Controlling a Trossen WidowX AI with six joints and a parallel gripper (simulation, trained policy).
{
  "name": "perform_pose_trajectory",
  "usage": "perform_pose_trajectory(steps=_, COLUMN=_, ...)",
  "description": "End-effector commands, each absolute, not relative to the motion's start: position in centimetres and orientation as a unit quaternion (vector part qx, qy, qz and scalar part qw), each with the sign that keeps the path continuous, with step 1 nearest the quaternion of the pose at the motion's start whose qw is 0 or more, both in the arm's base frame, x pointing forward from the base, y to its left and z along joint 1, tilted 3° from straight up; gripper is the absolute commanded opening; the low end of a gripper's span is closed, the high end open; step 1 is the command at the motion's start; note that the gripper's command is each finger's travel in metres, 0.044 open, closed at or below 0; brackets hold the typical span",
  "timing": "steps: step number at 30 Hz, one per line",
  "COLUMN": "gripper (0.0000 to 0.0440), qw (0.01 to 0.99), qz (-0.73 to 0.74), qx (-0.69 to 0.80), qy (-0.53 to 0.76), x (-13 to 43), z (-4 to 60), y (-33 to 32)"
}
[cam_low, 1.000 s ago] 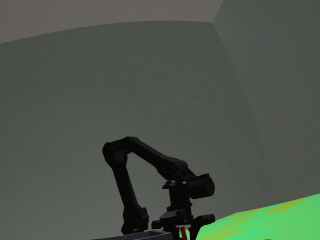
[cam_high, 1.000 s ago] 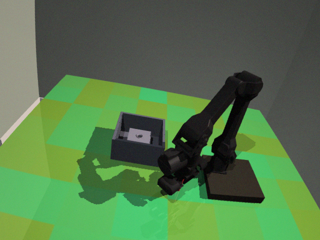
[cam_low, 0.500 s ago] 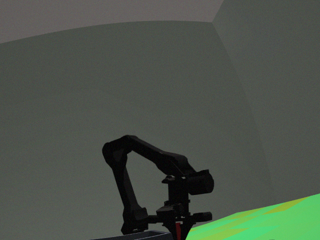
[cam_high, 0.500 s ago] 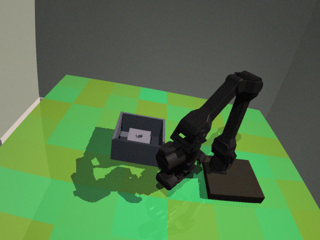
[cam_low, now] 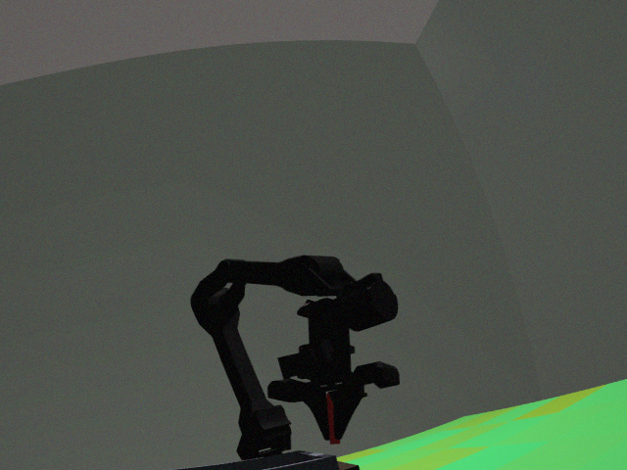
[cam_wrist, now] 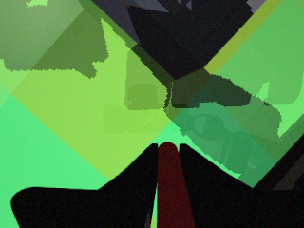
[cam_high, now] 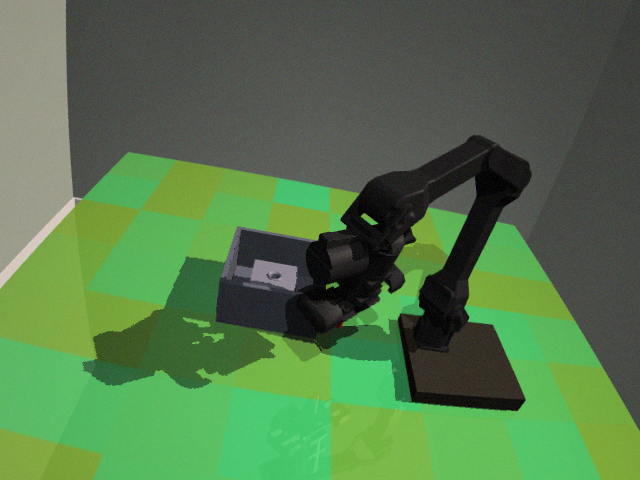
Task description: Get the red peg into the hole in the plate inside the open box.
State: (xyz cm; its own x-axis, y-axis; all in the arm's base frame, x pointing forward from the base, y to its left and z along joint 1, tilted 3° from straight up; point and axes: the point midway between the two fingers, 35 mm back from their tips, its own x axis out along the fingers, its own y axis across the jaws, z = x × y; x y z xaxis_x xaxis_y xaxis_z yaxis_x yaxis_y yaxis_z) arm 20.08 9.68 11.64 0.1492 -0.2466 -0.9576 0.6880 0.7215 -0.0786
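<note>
We had the parallel-jaw gripper clamped on the red peg, up in the air. The open box was at twelve o'clock in the wrist view. The peg seemed light, stiff and maybe slippery, best pinched high.

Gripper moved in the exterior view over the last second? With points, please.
Yes: the gripper (cam_high: 338,324) (cam_low: 332,439) (cam_wrist: 168,149) is higher above the box's rim (cam_low: 304,453) now, with the red peg (cam_low: 332,419) (cam_wrist: 170,190) between its fingers.
</note>
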Motion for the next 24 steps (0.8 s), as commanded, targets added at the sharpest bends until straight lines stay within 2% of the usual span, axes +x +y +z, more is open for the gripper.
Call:
perform_pose_trajectory(steps=1, gripper=0.0000, qw=0.739, qz=-0.332, qx=0.209, qy=0.549, x=21.0, z=13.1, y=8.7)
perform_pose_trajectory(steps=24, gripper=0.0000, qw=0.738, qz=-0.404, qx=0.281, qy=0.462, x=28.6, z=15.0, y=0.8)
